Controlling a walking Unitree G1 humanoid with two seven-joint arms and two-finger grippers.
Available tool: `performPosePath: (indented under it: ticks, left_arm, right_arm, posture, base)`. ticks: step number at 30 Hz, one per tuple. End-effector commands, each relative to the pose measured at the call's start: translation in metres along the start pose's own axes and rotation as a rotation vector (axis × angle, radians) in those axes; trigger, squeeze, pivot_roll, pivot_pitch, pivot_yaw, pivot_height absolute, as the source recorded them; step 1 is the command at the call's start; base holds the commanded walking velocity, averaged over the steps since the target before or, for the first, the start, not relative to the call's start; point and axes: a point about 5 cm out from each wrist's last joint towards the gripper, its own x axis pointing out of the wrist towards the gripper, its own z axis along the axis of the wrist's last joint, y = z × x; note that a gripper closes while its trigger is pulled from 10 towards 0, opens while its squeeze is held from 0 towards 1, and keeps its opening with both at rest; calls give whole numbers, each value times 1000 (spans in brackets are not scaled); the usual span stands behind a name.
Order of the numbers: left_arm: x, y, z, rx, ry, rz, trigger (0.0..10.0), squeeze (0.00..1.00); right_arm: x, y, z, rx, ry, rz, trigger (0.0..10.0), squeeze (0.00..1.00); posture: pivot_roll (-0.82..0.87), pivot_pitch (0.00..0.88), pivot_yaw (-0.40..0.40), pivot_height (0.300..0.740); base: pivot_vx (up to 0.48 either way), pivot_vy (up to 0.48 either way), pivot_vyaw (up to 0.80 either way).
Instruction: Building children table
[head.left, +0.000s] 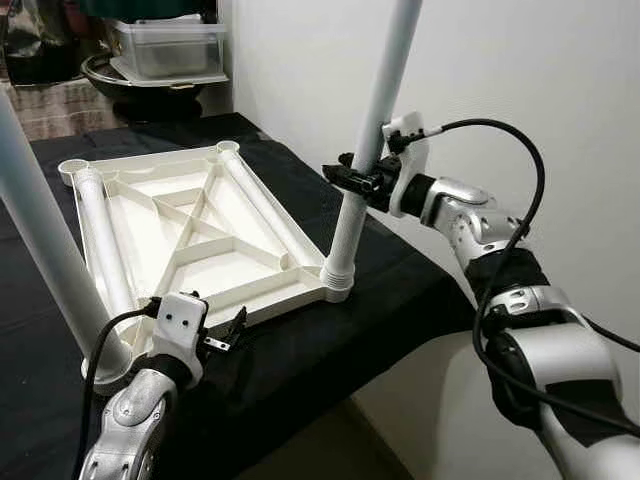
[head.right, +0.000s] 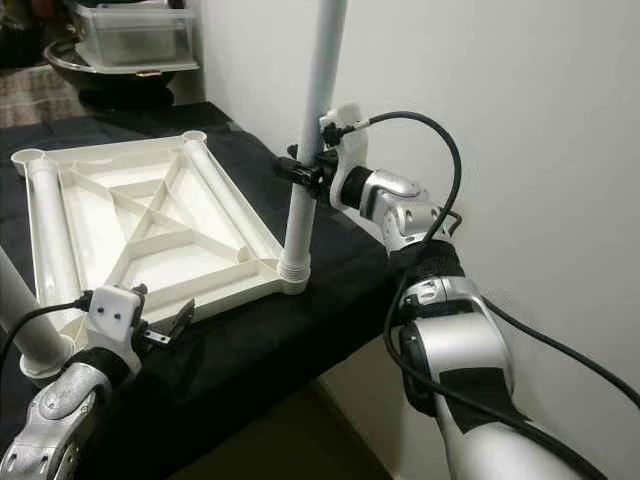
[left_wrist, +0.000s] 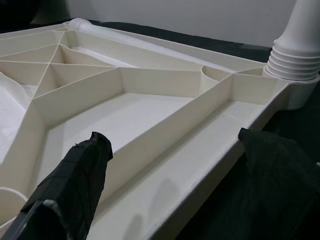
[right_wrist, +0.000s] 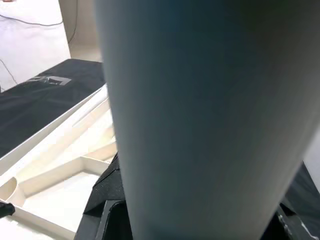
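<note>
White leg (head.left: 368, 150), top cut off, gripped by right claw (head.left: 352, 180); left claw (head.left: 232, 332) released.

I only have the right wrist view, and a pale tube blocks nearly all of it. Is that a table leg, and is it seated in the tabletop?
Observer: Yes. It is a white plastic table leg, upright, its ribbed base in the near right corner socket of the upside-down white plastic ribbed tabletop. The right gripper is clamped around it partway up.
Operator: Any other leg fitted?
Observer: One more white leg stands in the near left corner socket.
Operator: Where is my left gripper?
Observer: The left gripper is open at the tabletop's near edge, holding nothing.
</note>
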Motion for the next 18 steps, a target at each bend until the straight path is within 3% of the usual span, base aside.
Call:
performPosePath:
  ticks: [1,4,10,12,13,14,16,17,18]
  left_arm:
    - [-2,2,1,20,-4,0,10000,0]
    - [-2,1,1,20,-4,-2,10000,0]
    - [-2,-1,1,17,-3,-7,10000,0]
    - [-2,-1,0,16,1,-5,10000,0]
    - [-2,-1,0,16,1,-5,10000,0]
    - [-3,-1,-1,15,4,-3,10000,0]
    - [-3,-1,-2,13,8,-1,10000,0]
    - [-3,-1,-2,13,8,-1,10000,0]
    - [-2,-2,-2,12,9,-3,10000,0]
  right_arm:
    - [-3,-4,-4,-1,24,-14,0,0]
    - [-3,-6,-7,5,24,-28,0,0]
    - [1,-7,-25,75,49,-172,0,0]
    - [2,-8,-55,168,111,-390,0,0]
    - [2,-8,-55,168,111,-390,0,0]
    - [1,-6,-70,212,137,-498,0,0]
    - [10,18,-109,315,212,-631,0,0]
    - [10,18,-109,315,212,-631,0,0]
    - [17,33,-124,358,249,-673,0,0]
  posture:
    - [67,0,-158,740]
    - [65,0,-157,740]
    - [62,0,-156,740]
    - [58,0,-159,740]
    - [58,0,-159,740]
    - [52,0,-157,740]
    - [30,0,-135,740]
    - [30,0,-135,740]
    - [27,0,-131,740]
  base:
    - [0,0,0]
    - [0,0,0]
    - [0,0,0]
    - [0,0,0]
    - [0,0,0]
    - [0,0,0]
    - [0,0,0]
    - [0,0,0]
    - [0,0,0]
